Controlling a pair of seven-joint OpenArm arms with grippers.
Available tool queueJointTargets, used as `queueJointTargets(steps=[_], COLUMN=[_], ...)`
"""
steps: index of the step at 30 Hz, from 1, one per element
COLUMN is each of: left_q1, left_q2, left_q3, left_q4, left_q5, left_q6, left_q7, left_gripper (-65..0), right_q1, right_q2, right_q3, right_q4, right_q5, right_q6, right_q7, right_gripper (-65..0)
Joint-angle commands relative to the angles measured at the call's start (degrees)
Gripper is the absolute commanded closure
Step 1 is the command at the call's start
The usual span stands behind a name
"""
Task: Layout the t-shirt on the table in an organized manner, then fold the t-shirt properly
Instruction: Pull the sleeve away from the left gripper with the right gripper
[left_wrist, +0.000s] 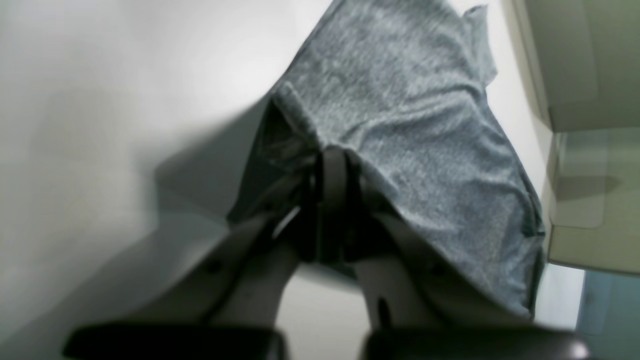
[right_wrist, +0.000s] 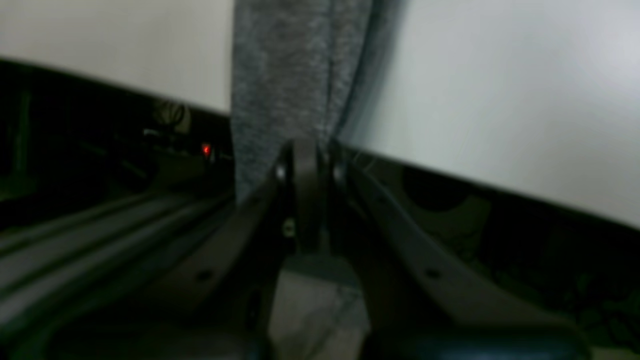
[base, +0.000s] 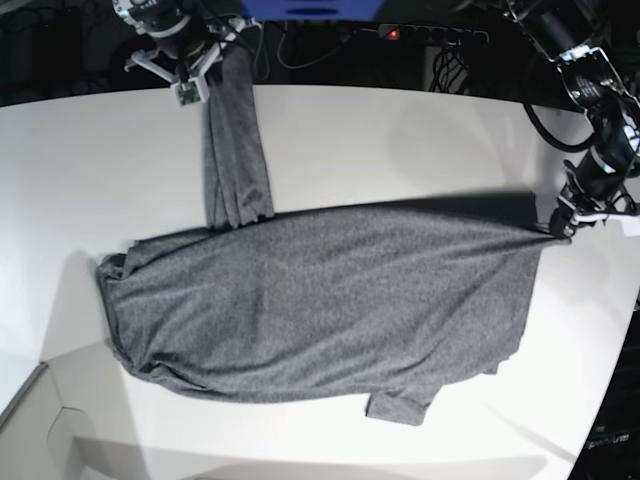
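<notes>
T-shirt (base: 320, 300): dark heather grey, fine salt-and-pepper fleck all over; no print visible. In the left wrist view it reads lighter, bluish grey, with the same mottled knit. Table (base: 400, 140): plain white, unpatterned, grey shadows along the shirt's edges. Left gripper (left_wrist: 332, 165): black fingers. Right gripper (right_wrist: 306, 155): black likewise. Background at top of base view: black, one blue object.
</notes>
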Motion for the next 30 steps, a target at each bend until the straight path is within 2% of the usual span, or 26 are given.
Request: queueJointTargets(steps=[1,6,14,20,24,30], left_q1=[-0.4,-1.1,-1.4,-1.4,-1.4,-2.5], left_q2=[-0.9,-0.9,-0.9,-0.9,-1.0,-1.4], left_q3=[-0.1,-0.1,-0.1,-0.3,-0.4,-0.3], left_q4=[1.2,1.1,1.2,1.2,1.2,1.2], left_q5=[-1.1,-1.1,-1.1,-1.1,-1.1,-1.2], left_q6=[-0.3,-0.3,-0.3,-0.3,-0.3,-0.3], left_q7=[-0.6,-0.6,-0.6,-0.6,-0.6,-0.6], left_gripper=[-0.2,-0.2,-0.2,-0.1,-0.1,-0.1], right_q1=[-1.2,-1.4,-2.3,-1.7,-0.4,4.3], right_q2=[0.9,2.2,2.3,-3.5,-4.8,-8.1], right_q3=[-0.3,0.8,10.2,23.3,28.4,40.1], right_q4=[0.2,-3.6,-8.7,-9.4,-9.4,-9.4], right_q5=[0.1,0.0,0.2,0.3,0.3,0.4], right_q6=[0.1,0.1,0.1,0.0,0.0,0.2], right_q7=[0.7,0.7,4.6,7.0,8.5,8.5], right_gripper=[0.0,0.0,0.0,0.0,0.0,0.0])
